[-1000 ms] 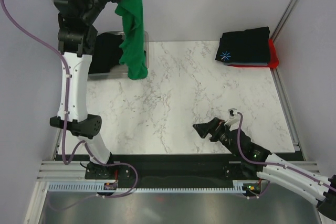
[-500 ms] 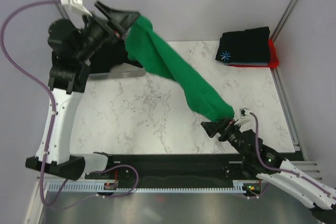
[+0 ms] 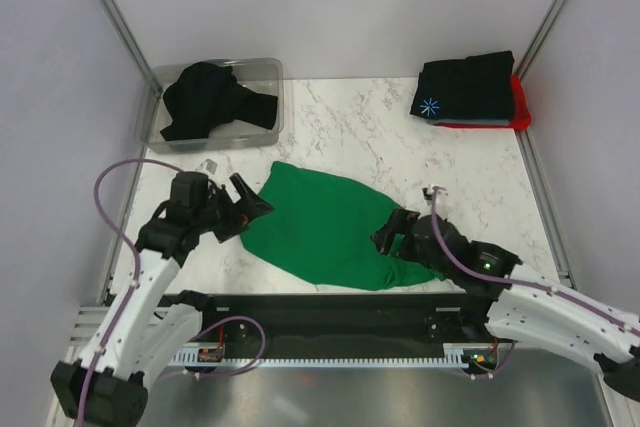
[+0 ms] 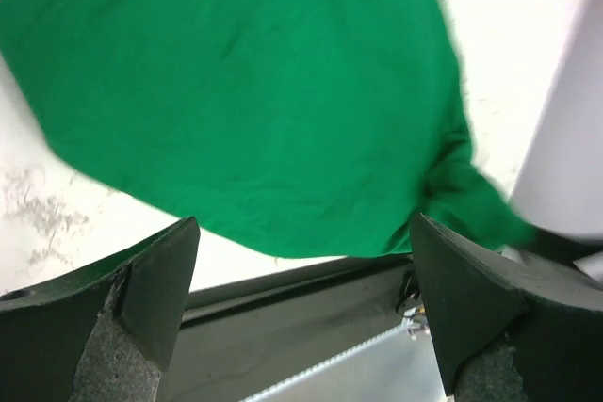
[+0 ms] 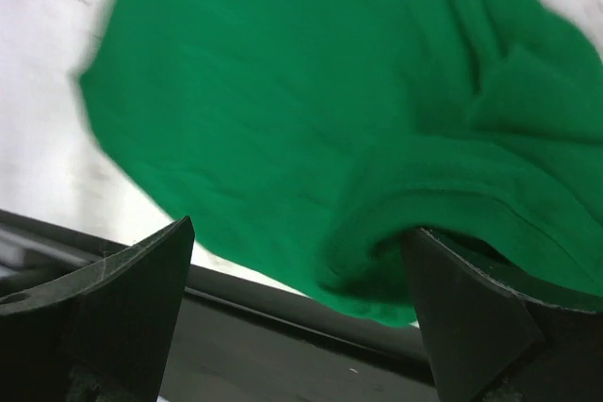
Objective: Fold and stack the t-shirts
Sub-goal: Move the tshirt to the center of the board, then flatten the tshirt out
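From above, the plain green t-shirt [image 3: 325, 232] lies spread flat on the marble counter [image 3: 400, 147]. It sits directly between the left claw [image 3: 250, 202] and the right claw [image 3: 395, 235], one at each end. Well beyond the left claw, a crumpled black t-shirt [image 3: 210, 102] sits in a clear bin [image 3: 262, 67]. Far beyond the right claw, a folded black t-shirt with a starburst print [image 3: 465, 87] rests on a red one [image 3: 520, 112]. In the left wrist view, the fingers [image 4: 151, 289] are spread wide with nothing between them, and green cloth lies just ahead. In the right wrist view, the fingers [image 5: 122, 308] also stand wide apart. A bunched fold reaches the right-hand finger, apparently ungripped, though blur leaves that uncertain.
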